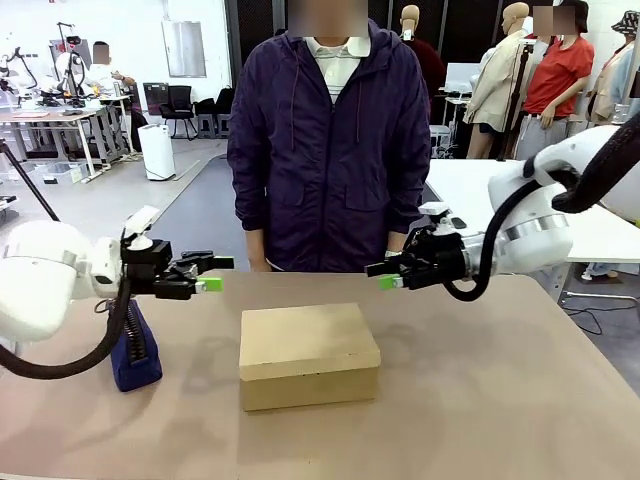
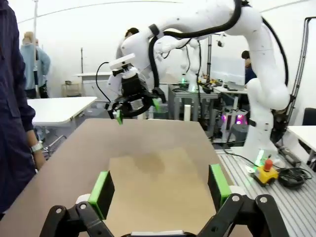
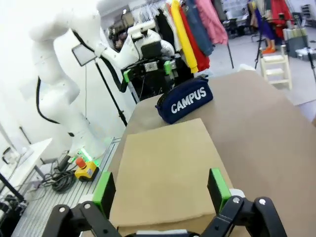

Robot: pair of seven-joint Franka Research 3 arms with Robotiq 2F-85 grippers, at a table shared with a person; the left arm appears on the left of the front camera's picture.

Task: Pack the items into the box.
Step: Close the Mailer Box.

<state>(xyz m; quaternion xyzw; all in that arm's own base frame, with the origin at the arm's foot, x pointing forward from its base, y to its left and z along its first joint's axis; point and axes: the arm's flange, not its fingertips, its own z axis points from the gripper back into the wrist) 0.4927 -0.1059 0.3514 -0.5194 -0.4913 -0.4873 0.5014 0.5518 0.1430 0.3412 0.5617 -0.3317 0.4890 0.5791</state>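
Front view: plain brown cardboard box (image 1: 309,355) sits shut on the desk (image 1: 500,400) — left gripper (image 1: 205,274) and right gripper (image 1: 385,274) hover with fingers wide, empty.

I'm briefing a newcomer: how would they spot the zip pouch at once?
Start at the closed cardboard box mid-table. Look toward the robot's left gripper; below it stands the pouch. It is navy blue, soft, printed CAMPUS in white.
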